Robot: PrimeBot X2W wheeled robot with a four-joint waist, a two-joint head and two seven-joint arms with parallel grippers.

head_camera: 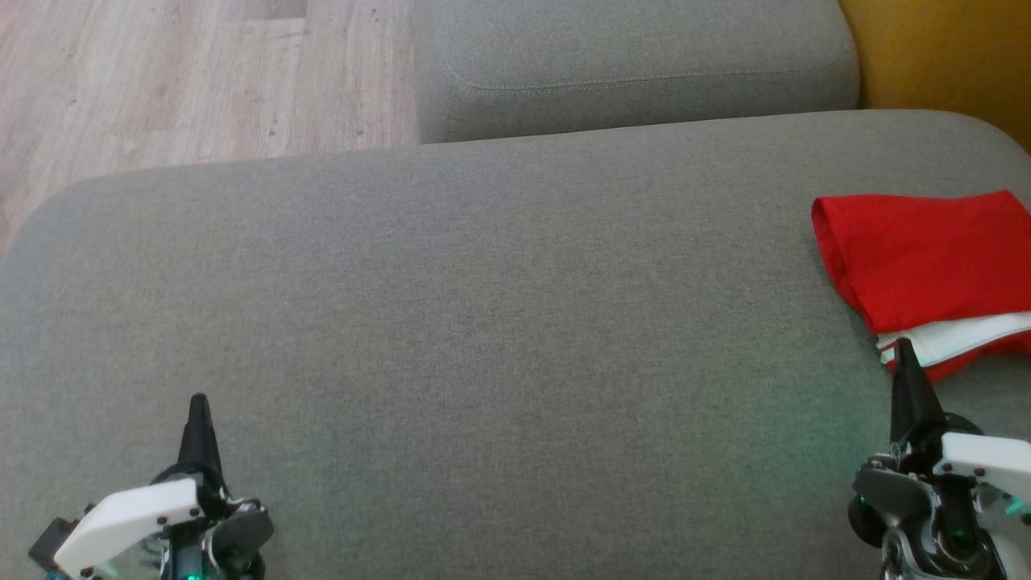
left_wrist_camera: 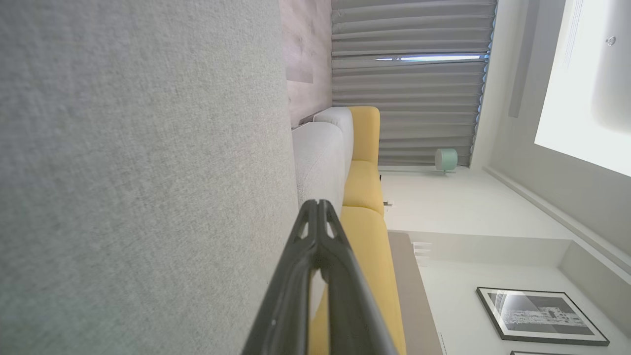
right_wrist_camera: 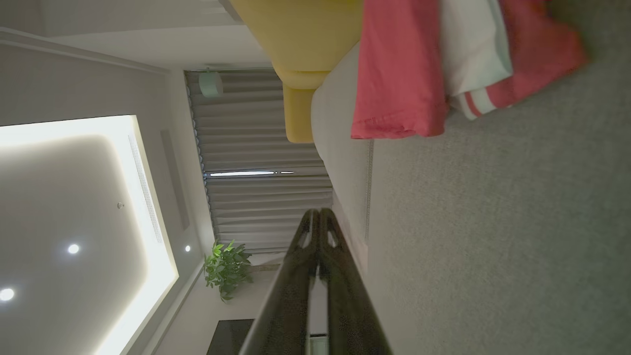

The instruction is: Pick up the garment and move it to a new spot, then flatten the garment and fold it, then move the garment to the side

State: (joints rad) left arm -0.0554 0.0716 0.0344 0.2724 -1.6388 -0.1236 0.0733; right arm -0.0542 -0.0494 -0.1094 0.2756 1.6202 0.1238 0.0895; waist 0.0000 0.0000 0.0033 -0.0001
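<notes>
Red and folded, the soft cloth garment with a white striped layer (head_camera: 918, 258) is lying at the far right of the grey fabric sofa cushion (head_camera: 483, 322), so the moving-aside step is being judged nearly done, with only a retreat being called for. The jaws of the left gripper (head_camera: 199, 400) and right gripper (head_camera: 904, 346) are being held together, empty. The garment's right side is being cut off by the head view's edge.

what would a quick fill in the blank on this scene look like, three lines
1. The folded garment is mostly ___, with some white.
2. It lies at the grey sofa's ___ side, just beyond the right gripper.
3. The left gripper is shut and holds ___.
Missing words: red; right; nothing.
</notes>
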